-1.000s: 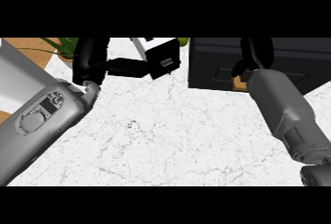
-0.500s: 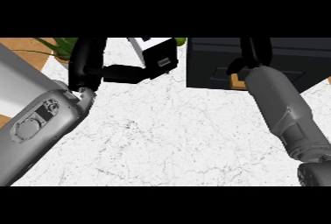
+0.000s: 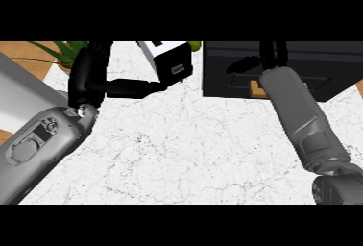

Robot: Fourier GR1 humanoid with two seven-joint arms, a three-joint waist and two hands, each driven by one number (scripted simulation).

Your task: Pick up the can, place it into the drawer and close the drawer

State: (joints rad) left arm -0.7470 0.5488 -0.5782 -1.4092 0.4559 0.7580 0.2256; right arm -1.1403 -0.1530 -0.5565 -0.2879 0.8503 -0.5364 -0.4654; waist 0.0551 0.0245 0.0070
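Can not visible; presumably hidden inside the drawer [image 3: 284,67] or behind the right hand [image 3: 272,52], whose fingers can't be read. To close well, the push should run straight into the drawer front. Left hand [image 3: 106,81] open, resting by the white box [image 3: 170,65].

Drawer [image 3: 234,77]: black, box-shaped unit at the far right of the white marble counter; top face dark and flat; a tan patch shows on its near edge beside the right forearm; open or closed cannot be determined; can: not discernible.
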